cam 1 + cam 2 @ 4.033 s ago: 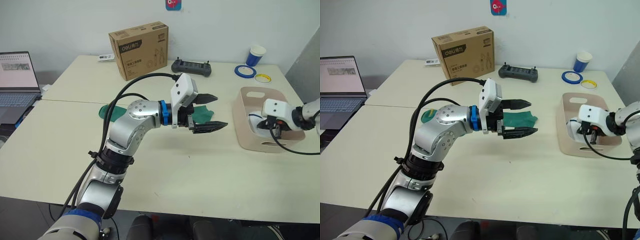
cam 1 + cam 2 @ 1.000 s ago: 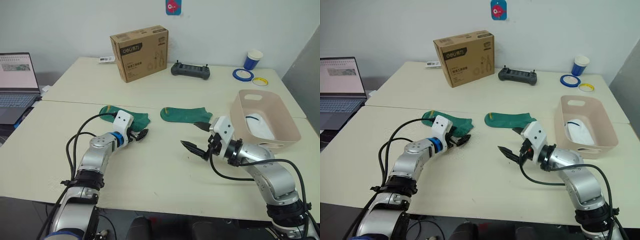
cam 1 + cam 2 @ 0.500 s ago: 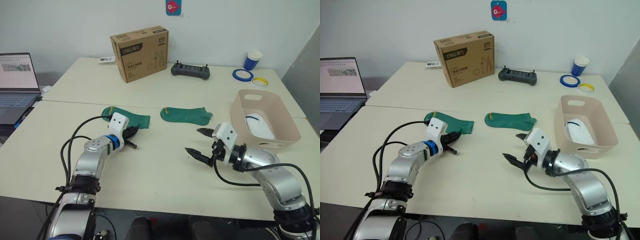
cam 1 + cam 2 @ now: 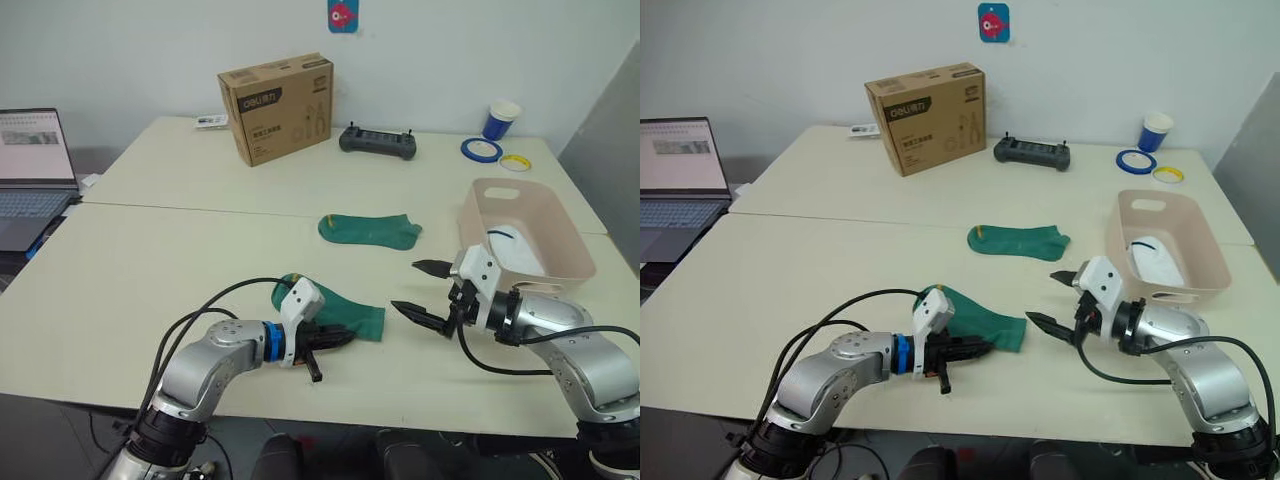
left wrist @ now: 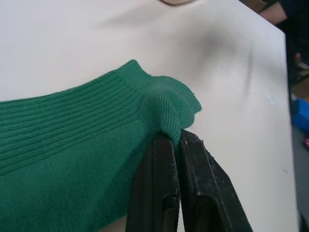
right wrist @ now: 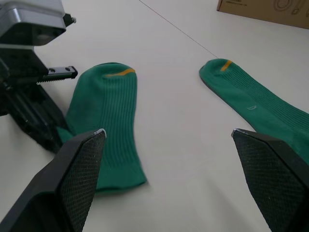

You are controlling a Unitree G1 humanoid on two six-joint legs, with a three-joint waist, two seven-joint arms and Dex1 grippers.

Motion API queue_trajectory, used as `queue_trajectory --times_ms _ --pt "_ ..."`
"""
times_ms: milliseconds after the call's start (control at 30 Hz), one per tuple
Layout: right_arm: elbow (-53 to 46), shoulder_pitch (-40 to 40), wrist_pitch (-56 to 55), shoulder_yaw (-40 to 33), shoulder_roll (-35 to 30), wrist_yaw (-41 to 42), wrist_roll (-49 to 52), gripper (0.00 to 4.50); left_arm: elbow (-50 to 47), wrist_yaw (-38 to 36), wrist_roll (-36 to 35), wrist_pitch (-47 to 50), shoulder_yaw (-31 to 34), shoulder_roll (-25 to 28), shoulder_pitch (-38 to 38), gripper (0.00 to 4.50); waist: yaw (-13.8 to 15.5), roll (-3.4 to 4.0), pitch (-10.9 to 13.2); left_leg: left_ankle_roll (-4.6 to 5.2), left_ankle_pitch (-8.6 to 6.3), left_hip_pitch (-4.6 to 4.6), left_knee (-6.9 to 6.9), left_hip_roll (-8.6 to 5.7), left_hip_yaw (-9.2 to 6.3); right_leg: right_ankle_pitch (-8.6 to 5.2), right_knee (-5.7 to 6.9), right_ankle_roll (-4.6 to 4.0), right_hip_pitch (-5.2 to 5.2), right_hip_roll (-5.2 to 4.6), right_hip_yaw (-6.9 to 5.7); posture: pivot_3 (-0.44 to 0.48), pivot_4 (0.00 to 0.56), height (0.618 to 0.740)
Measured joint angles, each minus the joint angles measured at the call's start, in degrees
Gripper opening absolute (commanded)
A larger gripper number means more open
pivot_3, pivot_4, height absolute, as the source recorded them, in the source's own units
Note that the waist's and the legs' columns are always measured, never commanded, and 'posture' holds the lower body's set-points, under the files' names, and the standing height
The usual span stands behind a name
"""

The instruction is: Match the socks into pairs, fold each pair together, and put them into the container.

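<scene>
Dragged toward the near edge of the desk since half a second ago, one dark green sock now lies low in the middle instead of up beside its mate. The left gripper is clamped on that sock — in the left wrist view its two black fingers stand pressed together with a bunched fold of the sock's edge pinched between them, the rest of the ribbed fabric lying flat on the desk. The sock's yellow cuff mark is at the end away from the pinch.

The right gripper hovers just to the right of this sock, fingers spread wide and holding nothing; it has drawn back slightly toward the container. In the right wrist view both green socks lie between its open fingers, apart from each other.

The second dark green sock lies flat further back on the desk, well apart from the first. The pale pink container sits at the right, with something white with a dark stripe inside — probably a folded sock pair, though it is partly hidden by the rim.

Beyond are a cardboard box, a black controller, a blue cup, two tape rolls and a laptop at the left.
</scene>
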Motion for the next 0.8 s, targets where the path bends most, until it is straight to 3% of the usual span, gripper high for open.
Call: queue_trajectory --times_ms 200,300,400,500,800 --pt "-0.2 3.67 1.18 -0.99 -2.74 1.42 1.72 4.5 -0.37 -0.07 -1.72 1.47 0.11 1.17 0.35 2.57 0.17 0.0 0.0 0.0 0.0 -0.02 -0.05 0.02 -0.06 -0.06 -0.01 -0.06 -0.01 0.03 -0.05 0.0 0.15 0.74" --pt "-0.23 5.76 1.4 -0.8 -4.6 2.92 1.67 4.5 -1.95 -0.83 -7.65 4.95 5.78 2.76 -0.15 3.56 0.1 -0.03 0.02 0.0 0.0 -0.02 -0.03 0.05 -0.05 -0.06 -0.01 -0.06 -0.03 0.03 -0.06 0.0 0.15 0.74" --pt "-0.23 8.45 0.81 0.88 -5.62 3.85 1.29 4.5 -0.09 -0.98 -9.52 3.34 14.47 6.66 -2.5 3.56 0.05 -0.03 0.02 0.0 0.0 0.06 -0.03 0.06 -0.07 -0.22 0.02 -0.36 -0.02 0.07 -0.06 0.0 0.15 0.74" --pt "-0.28 9.4 0.13 2.78 -4.13 3.84 1.26 4.5 5.23 0.63 -7.03 -2.06 18.86 8.1 -4.12 3.56 -0.02 -0.01 0.02 0.0 0.0 0.04 -0.02 0.03 -0.01 -0.19 0.0 -0.3 -0.01 0.04 -0.02 0.0 0.15 0.74" --pt "0.09 9.29 -3.68 10.68 -2.05 3.47 -4.71 4.5 22.7 3.23 2.52 -13.15 16.23 5.94 -7.69 3.56 0.66 -0.11 0.07 0.0 0.0 -0.03 -0.03 0.01 -0.02 -0.08 -0.03 -0.1 -0.03 0.0 -0.09 0.0 0.15 0.74"
